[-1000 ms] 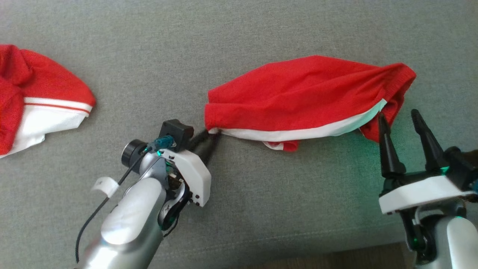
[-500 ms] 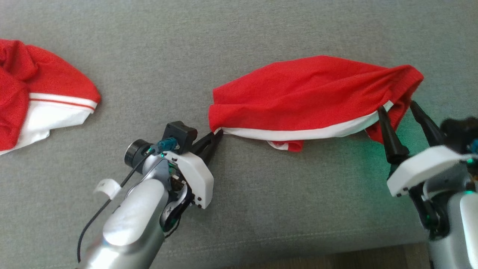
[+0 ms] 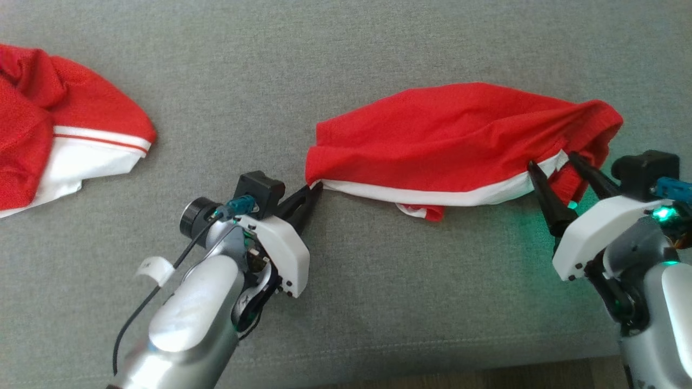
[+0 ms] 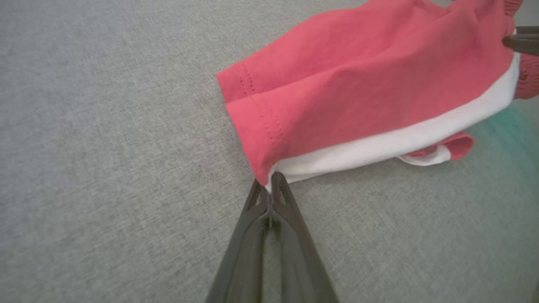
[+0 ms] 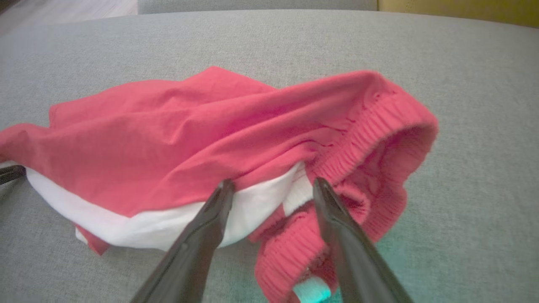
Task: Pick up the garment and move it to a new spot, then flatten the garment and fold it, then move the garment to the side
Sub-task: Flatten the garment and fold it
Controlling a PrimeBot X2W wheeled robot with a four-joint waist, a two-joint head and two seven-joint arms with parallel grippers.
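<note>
Head view, garment: the red-and-white garment (image 3: 459, 135) lies right of middle on the grey cushion (image 3: 346, 54).
Head view, grippers: the left gripper (image 3: 315, 188) pinches its left corner; the right gripper (image 3: 550, 160) is spread at its right end.
Left wrist view: fingers (image 4: 286, 210) pressed together on the corner hem.
Right wrist view: fingers (image 5: 202, 235) apart, straddling the ribbed waistband (image 5: 379, 126).

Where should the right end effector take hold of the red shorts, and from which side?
The ribbed waistband at the right end of the shorts, coming from the near edge. That band lies bunched and thick, and the open right end effector has a finger on either side of it.
</note>
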